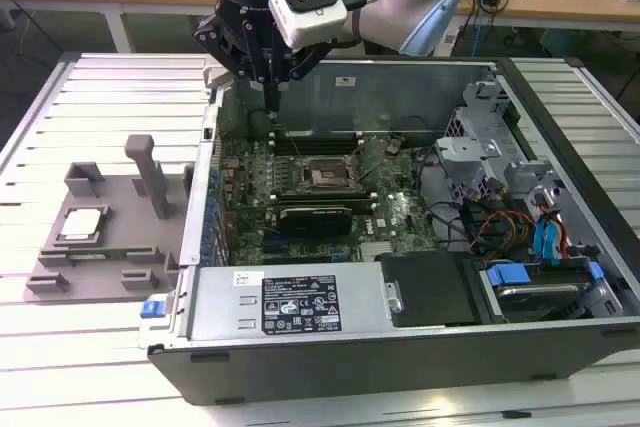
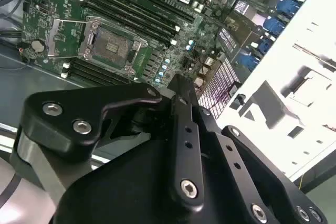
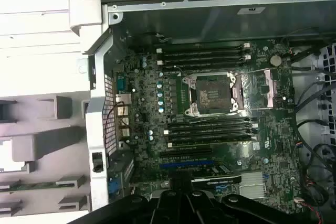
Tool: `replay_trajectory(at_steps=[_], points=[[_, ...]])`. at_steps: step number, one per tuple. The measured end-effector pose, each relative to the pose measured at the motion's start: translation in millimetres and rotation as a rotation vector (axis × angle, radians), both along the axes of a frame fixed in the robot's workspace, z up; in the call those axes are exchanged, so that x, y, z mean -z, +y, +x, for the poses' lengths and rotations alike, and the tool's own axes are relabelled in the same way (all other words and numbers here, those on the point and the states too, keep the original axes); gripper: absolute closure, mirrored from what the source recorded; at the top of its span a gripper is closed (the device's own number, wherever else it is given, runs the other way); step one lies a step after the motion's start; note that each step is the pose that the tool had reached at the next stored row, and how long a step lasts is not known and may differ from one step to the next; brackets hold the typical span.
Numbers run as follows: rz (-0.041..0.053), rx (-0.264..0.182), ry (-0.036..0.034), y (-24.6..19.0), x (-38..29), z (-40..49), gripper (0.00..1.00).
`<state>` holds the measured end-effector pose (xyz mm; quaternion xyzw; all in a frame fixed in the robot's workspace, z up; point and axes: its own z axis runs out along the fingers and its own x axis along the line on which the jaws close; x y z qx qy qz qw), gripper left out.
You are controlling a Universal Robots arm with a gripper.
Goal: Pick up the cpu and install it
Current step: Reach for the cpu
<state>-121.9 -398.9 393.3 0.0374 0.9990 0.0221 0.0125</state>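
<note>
**Operator:** Where do we locate the cpu?

**Technician:** We find the cpu (image 1: pixel 82 224) lying flat, metal top up, in a recess of the grey tray (image 1: pixel 110 267). The tray rests on the white slatted table (image 1: pixel 100 97), just beside the open computer case (image 1: pixel 200 317), on the exterior view's left.

**Operator:** What do we record for the gripper?

**Technician:** We see the gripper (image 1: pixel 272 102) pointing downward over the case, on the side away from the exterior camera and toward that view's left. Its fingers are pressed together with nothing between them. It is well apart from the cpu and touches no part.

**Operator:** What do we note on the board?

**Technician:** The motherboard (image 3: pixel 142 129) lies flat on the case floor. In both wrist views we see the socket (image 3: pixel 212 94) (image 2: pixel 113 45) between two banks of long memory slots, with its dark contact field exposed. We record the cpu as not yet picked up and not yet installed.
</note>
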Motion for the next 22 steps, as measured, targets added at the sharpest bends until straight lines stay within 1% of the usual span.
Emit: replay_trajectory(at_steps=[1,2,3,4,7,13,14,18,22], points=[[0.0000,0.000,0.0000,-0.1,0.0,-1.9,0.89],[0.0000,0.000,0.0000,0.0,0.0,-6.2,0.89],[0.0000,0.000,-0.0001,0.0,0.0,-16.2,0.89],[0.0001,0.000,0.0000,0.0,0.0,-22.4,0.89],[0.0000,0.000,-0.0001,0.0,0.0,-28.7,0.89],[0.0000,0.000,-0.0001,0.0,0.0,-37.6,0.89],[0.0000,0.000,0.0000,0.0,0.0,-42.4,0.89],[0.0000,0.000,0.0000,0.0,0.0,-46.2,0.89],[0.0000,0.000,0.0000,0.0,0.0,-56.3,0.89]])
